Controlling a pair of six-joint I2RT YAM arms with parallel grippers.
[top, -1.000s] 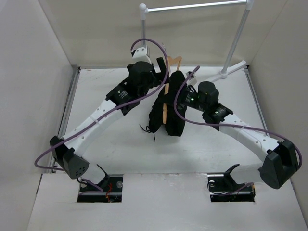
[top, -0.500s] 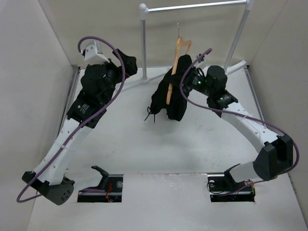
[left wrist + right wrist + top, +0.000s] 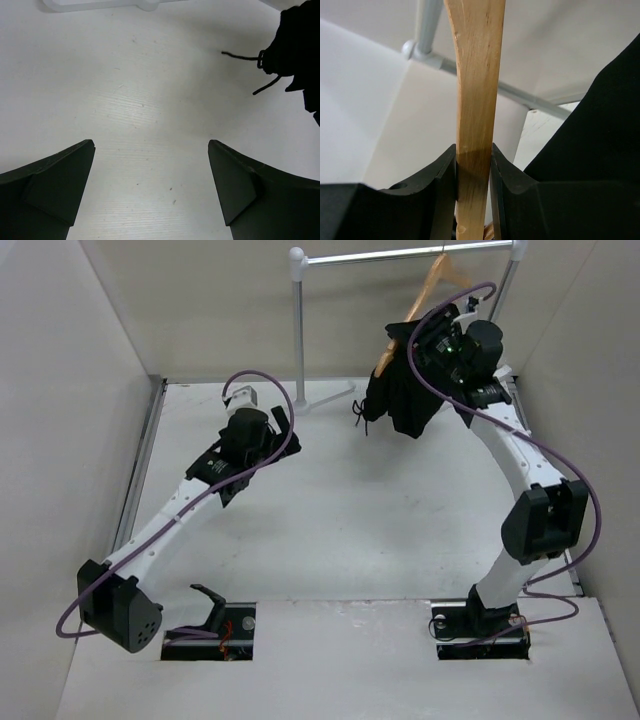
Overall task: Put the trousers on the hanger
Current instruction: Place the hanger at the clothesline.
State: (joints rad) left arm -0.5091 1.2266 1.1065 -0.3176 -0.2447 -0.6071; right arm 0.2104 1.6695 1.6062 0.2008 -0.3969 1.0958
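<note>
My right gripper is up at the far right, fingers clamped on the hanger. The right wrist camera shows both black pads pressed flat against the tan wood, one on each side, with no gap.

The trousers are draped over the hanger and hang from it in a bunched black bundle, well clear of the table. In the overhead view they sit just left of my right wrist, with part of a wooden arm poking out at their upper left. A drawstring dangles loose from the bundle's left side; I can see it at the top right of the left wrist camera.

The top of the hanger reaches up to the horizontal rail of the silver rack, close to the rail's right end. I cannot tell from here whether the hook is over the rail or only beside it. The wrist view shows the grey tube passing behind the wood, nothing more.

My left gripper is over the left middle of the table, well apart from the trousers. Its fingers are spread wide with only bare white tabletop between them, holding nothing. One foot of the rack lies just beyond it on the far side.
</note>
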